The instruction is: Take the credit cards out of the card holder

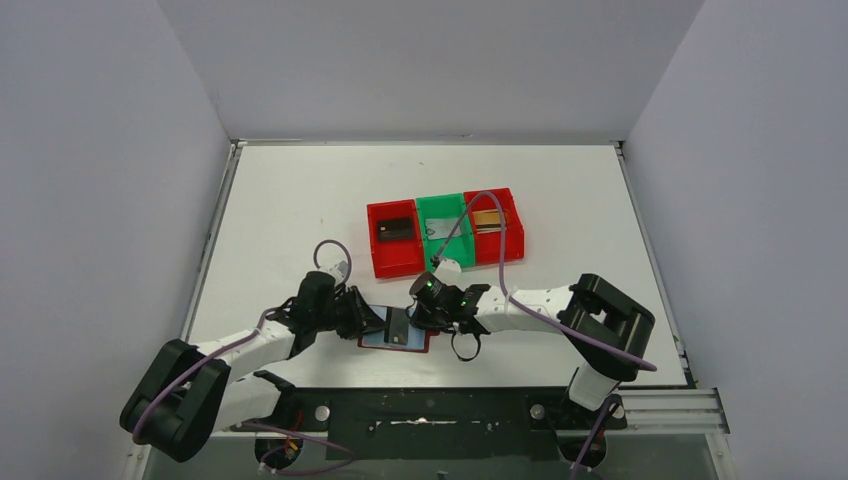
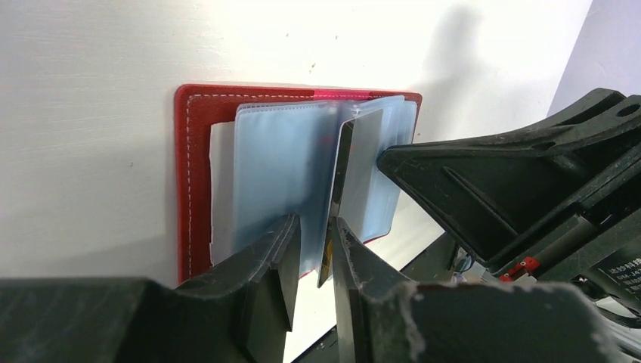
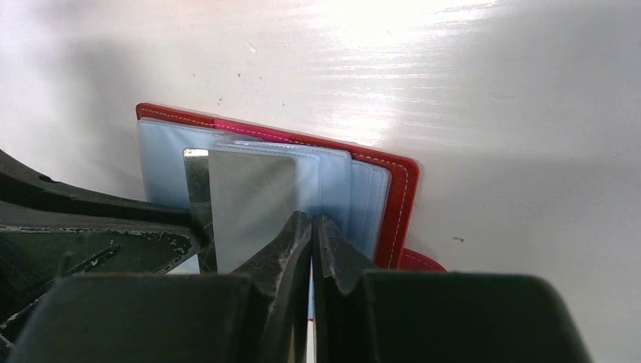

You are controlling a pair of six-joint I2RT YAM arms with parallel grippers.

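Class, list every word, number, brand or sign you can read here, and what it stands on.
No text can be read for certain.
Label, low right in the left wrist view: blurred, cut off, unreadable.
Card in the holder: no print shows.
Cards in the bins: too small to tell.

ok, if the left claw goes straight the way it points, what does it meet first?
Probably the grey credit card lying nearly flat in its sleeve in line with the left claw, then the card holder sleeves; depth is unclear.

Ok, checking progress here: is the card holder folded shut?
No, the card holder lies spread open on the table, its pale blue sleeves exposed.
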